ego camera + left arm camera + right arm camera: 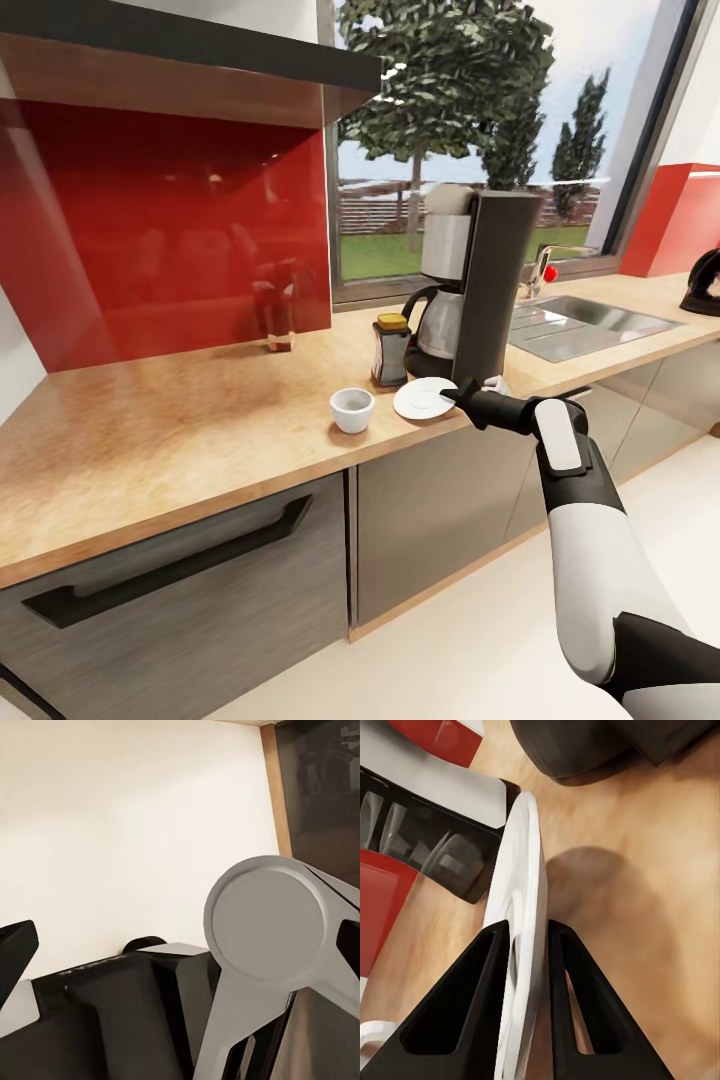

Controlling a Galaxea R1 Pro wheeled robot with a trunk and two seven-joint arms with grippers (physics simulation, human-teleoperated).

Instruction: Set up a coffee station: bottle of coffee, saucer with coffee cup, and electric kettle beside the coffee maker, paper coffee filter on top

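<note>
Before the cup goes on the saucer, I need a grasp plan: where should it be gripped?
Grip the cup by its rim, coming straight down from above. It stands upright with its mouth open, free of the saucer and jar; I can't make out its handle.

No lettering can be read anywhere; the bottle of coffee (390, 350) shows none.

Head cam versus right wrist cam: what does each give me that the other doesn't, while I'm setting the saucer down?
Head view alone: the whole coffee cup standing apart from the saucer, the sink, and the electric kettle far along the kitchen countertop.

Right wrist view alone: the saucer's rim pinched between both fingers, its shadow on the wood.

Both: the right gripper on the saucer, near the coffee maker's base, and the bottle of coffee.
</note>
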